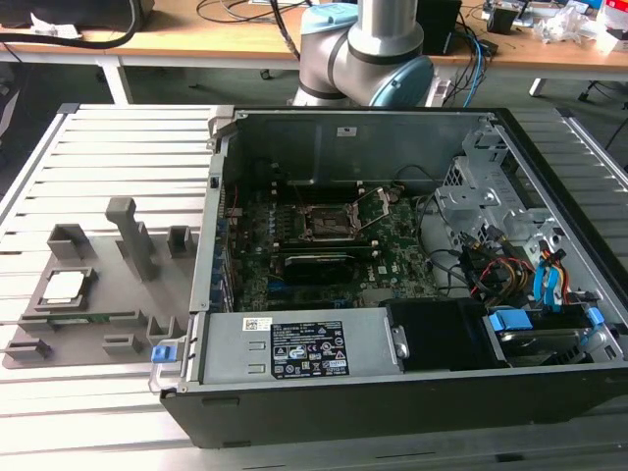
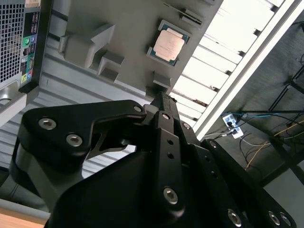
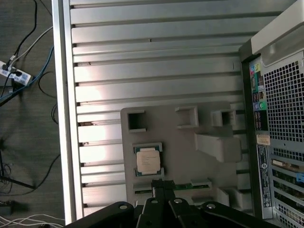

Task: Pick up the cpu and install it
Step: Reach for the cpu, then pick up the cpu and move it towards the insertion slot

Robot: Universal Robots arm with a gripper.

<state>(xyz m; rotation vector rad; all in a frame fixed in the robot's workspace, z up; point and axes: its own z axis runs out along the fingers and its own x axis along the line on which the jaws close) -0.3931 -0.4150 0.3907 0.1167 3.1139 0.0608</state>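
Note:
The cpu (image 1: 62, 286) is a small square chip with a silvery top. It lies flat in a recess of the grey fixture tray (image 1: 103, 306) at the exterior view's left, beside the open computer case. Both wrist views look down on the cpu (image 2: 169, 44) (image 3: 147, 159) from well above. My black gripper (image 3: 162, 183) (image 2: 160, 97) hangs high over the tray, its tips near the cpu's recess in the picture. It is shut with nothing in it. The dark metal-framed socket (image 1: 329, 224) sits on the motherboard (image 1: 392, 260) inside the case.
The open computer case (image 1: 412, 392) lies on a slatted metal table (image 1: 118, 137), with cables and drive bays at the exterior view's right. The tray (image 3: 180, 142) carries raised blocks, a tall post (image 1: 128, 235) and a green memory stick (image 3: 190, 185). Cables lie on the floor beyond the table edge (image 3: 59, 118).

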